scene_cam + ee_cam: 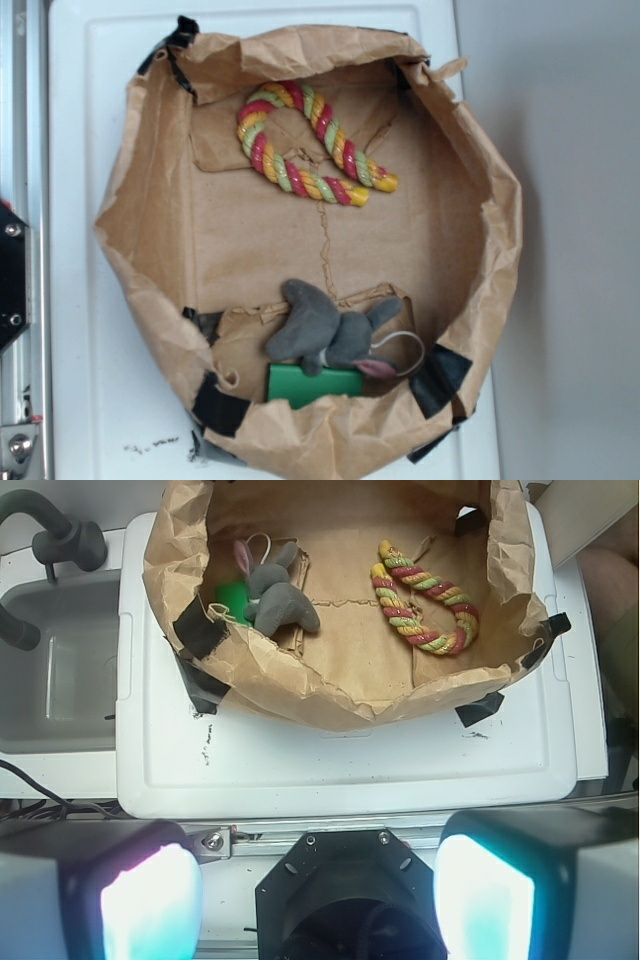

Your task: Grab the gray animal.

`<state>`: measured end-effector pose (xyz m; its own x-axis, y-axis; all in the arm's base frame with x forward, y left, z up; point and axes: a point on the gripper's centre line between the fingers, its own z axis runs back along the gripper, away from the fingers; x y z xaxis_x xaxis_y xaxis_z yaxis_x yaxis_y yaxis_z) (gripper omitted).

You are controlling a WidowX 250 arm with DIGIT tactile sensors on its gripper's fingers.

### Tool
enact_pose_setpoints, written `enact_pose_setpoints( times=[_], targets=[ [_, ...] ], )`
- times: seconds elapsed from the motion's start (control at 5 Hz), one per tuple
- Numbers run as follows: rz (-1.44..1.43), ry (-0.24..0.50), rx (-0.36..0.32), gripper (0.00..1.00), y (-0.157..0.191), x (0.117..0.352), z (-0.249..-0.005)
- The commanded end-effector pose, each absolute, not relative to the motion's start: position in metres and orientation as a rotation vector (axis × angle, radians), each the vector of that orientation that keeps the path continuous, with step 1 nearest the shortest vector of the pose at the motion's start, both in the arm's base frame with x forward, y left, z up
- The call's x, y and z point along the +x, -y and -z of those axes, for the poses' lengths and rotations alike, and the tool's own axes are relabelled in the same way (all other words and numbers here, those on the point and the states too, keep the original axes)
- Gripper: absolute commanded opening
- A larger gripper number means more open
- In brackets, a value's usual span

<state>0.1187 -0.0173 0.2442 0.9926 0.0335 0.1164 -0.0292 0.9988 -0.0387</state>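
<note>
A shallow tray made of crumpled brown paper (150, 215) is seen resting on a white table (85, 150), its corners held with strips of black tape (219, 405). The gray animal (325, 332) is found lying on the tray's floor close to one paper wall, its body stretched sideways, with a pink inner ear (376, 368) and a thin looped tail (405, 345) shown at one end. A flat green block (313, 384) is partly covered by the animal and is pressed against the same wall. A rope toy (305, 145) twisted in red, yellow and green is laid in a horseshoe curve on the far side of the tray floor, well apart from the animal. In the wrist view the tool (318, 905) is seen at the bottom edge, outside the tray and away from the animal; its two fingers (150, 905) are spread wide apart, with nothing held between them. In that same view the animal is shown in the upper left part of the tray and the rope toy in the upper right. A gray sink basin (55, 670) with a dark faucet (60, 540) is seen beside the white table. A black part of the robot (12, 275) is visible at the left edge of the exterior view.
</note>
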Motion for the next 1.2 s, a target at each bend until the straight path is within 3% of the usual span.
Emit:
enact_pose_setpoints(
  times=[0.0,0.2,0.4,0.6,0.8,1.0],
  targets=[
    [-0.031,0.117,-0.037,1.00,0.017,0.119,-0.244],
    [-0.049,0.153,-0.065,1.00,0.029,0.155,-0.248],
    [-0.074,0.142,-0.094,1.00,0.036,0.201,-0.242],
    [-0.069,0.117,-0.123,1.00,0.037,0.234,-0.225],
    [-0.077,0.126,-0.091,1.00,0.022,0.268,-0.195],
    [-0.077,0.126,-0.091,1.00,0.022,0.268,-0.195]
  ],
)
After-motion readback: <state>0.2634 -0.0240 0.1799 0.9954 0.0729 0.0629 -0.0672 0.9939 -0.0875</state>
